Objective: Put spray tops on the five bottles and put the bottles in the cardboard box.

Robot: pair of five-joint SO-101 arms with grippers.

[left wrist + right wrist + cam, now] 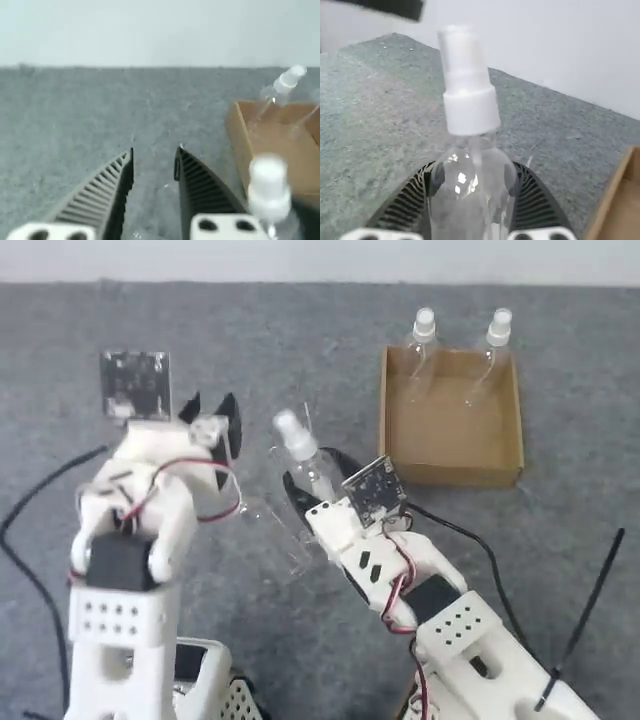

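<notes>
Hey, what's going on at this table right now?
The job is fitting spray tops on bottles and boxing them. The right gripper is shut on a clear bottle with its white spray top on, not yet in the cardboard box. The left gripper is open and empty beside it. Two capped bottles already lean inside the box.

A grey, flecked, felt-like mat point(250, 350) covers the tabletop from side to side. Its nap is rough and slightly mottled, with paler and darker patches running through it. At the far edge it meets a plain pale wall point(300, 260), smooth and flat. The join between the two runs as one straight line across the back. The light in here is soft and even, and the shadows on the mat are faint, soft-edged and close to what casts them.
</notes>
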